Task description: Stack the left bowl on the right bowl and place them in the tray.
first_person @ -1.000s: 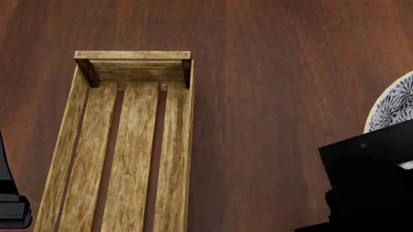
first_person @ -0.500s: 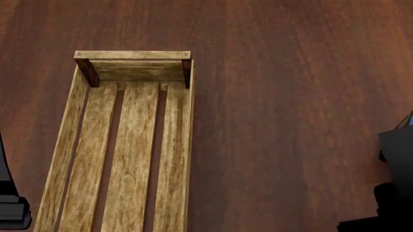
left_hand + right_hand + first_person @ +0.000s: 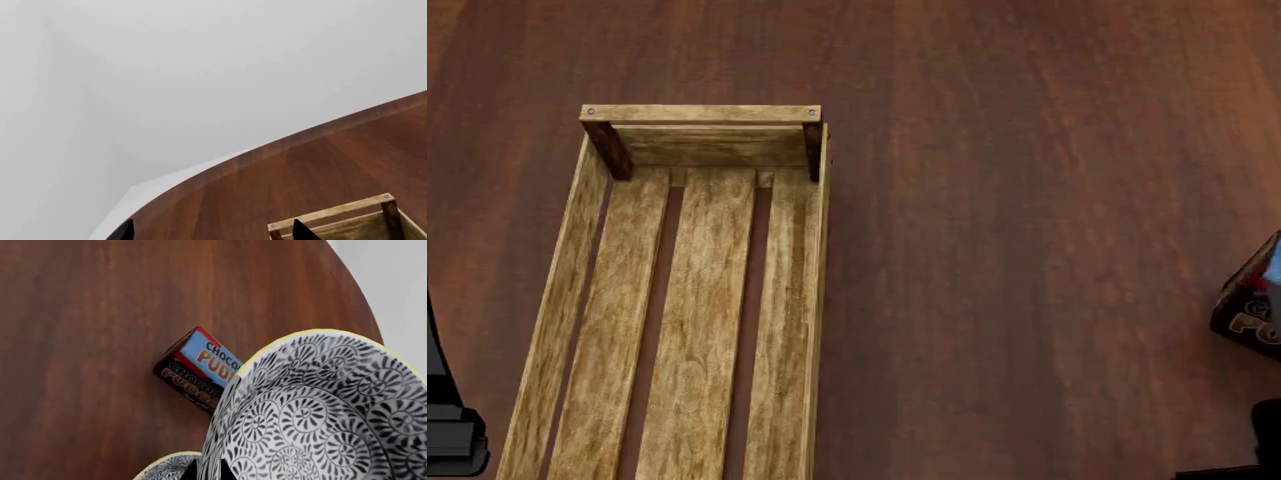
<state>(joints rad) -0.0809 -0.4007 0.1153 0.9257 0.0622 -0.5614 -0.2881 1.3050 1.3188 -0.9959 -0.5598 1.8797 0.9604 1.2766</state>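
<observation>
In the right wrist view my right gripper [image 3: 208,472] is shut on the rim wall of a black-and-white patterned bowl with a yellow rim [image 3: 320,410], one finger inside and one outside. The edge of a second bowl of the same pattern [image 3: 163,466] shows just beneath it. The light-wood slatted tray [image 3: 694,300] lies empty at the left of the head view; no bowl shows there. My left gripper [image 3: 212,233] is open and empty, above the table by the tray's end corner [image 3: 333,215].
A dark chocolate pudding box [image 3: 199,371] lies on the table near the held bowl, and shows at the head view's right edge [image 3: 1252,308]. The brown table's curved edge [image 3: 220,162] runs past the tray's far end. My left arm [image 3: 447,430] is at the bottom left.
My right arm and the bowl have moved right, the bowl out of the head view. The pudding box they covered now shows at the right edge. The tray has not moved.
</observation>
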